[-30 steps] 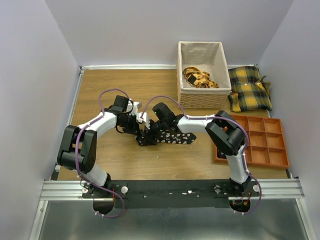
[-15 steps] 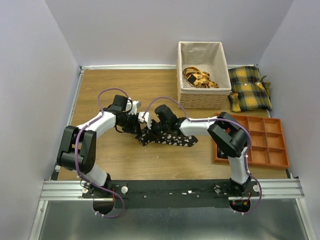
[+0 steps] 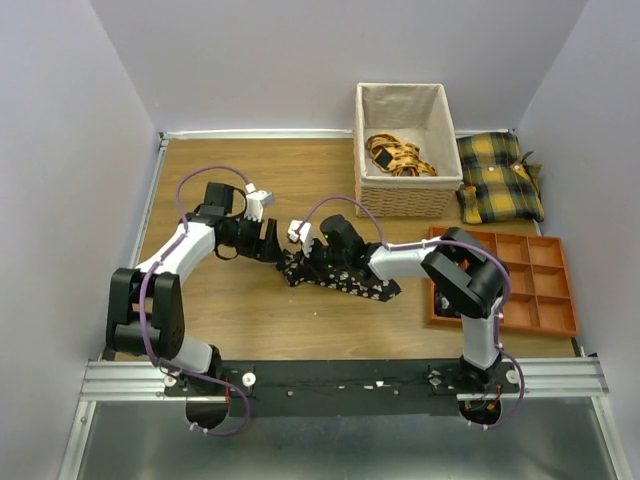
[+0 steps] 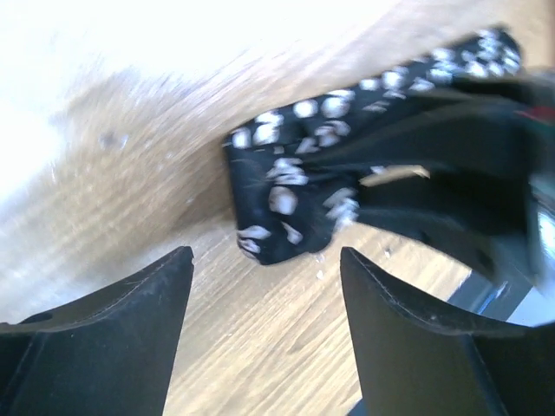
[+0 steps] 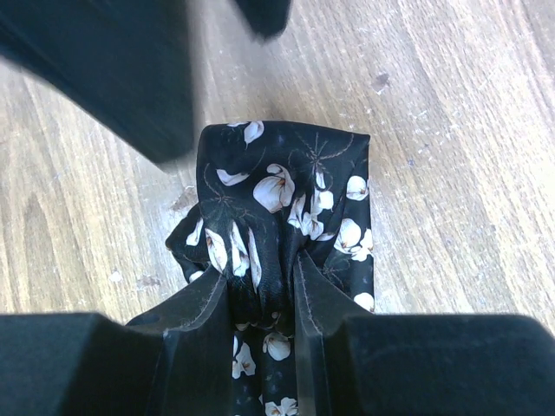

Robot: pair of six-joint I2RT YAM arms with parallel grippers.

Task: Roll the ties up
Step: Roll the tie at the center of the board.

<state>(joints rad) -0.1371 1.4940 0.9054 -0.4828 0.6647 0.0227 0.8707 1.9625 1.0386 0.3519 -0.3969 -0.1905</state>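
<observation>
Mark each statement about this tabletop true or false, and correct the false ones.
1. The right gripper is pinching the black flowered tie. True.
2. The left gripper is clamped on the tie. False: its jaws stand open, clear of the fabric.
3. The wicker basket is empty. False: it holds yellow patterned fabric.
4. The orange compartment tray lies on the right arm's side of the table. True.
5. The plaid cushions lie inside the basket. False: they lie beside it.
</observation>
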